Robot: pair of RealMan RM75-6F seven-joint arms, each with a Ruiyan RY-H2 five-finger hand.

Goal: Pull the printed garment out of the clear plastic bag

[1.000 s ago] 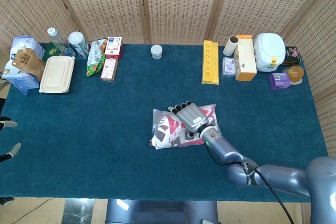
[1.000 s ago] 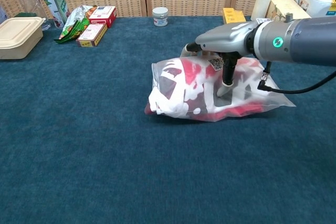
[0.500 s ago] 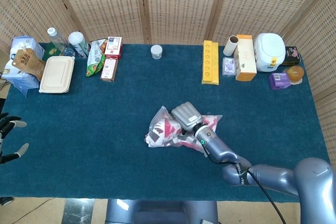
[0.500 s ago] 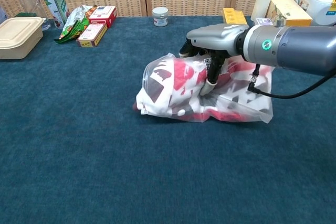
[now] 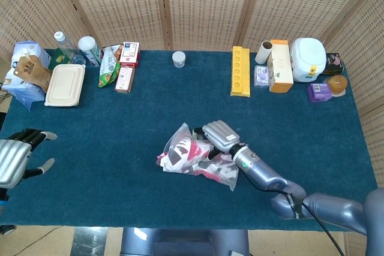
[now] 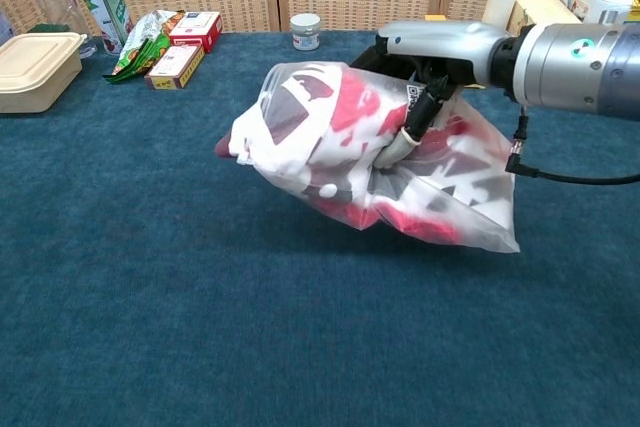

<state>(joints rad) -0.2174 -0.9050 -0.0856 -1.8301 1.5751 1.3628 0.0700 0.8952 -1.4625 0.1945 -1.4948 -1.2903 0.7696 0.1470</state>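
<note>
The clear plastic bag (image 6: 440, 212) holds a garment printed in red, white and dark grey (image 6: 320, 132). My right hand (image 6: 425, 77) grips the bag from above and holds it lifted off the blue table. In the head view the bag (image 5: 192, 157) hangs left of my right hand (image 5: 220, 136), near the table's middle front. My left hand (image 5: 15, 157) shows at the far left edge over the table, fingers apart, holding nothing. The chest view does not show the left hand.
A beige lunch box (image 5: 65, 84), bottles and snack packs (image 5: 117, 64) line the back left. A small jar (image 5: 179, 59) stands at back centre. A yellow tray (image 5: 240, 71), boxes and a white cooker (image 5: 308, 58) sit at the back right.
My right hand closed on the bag, dragged it left and lifted it off the table. My left hand moved into view at the far left.
</note>
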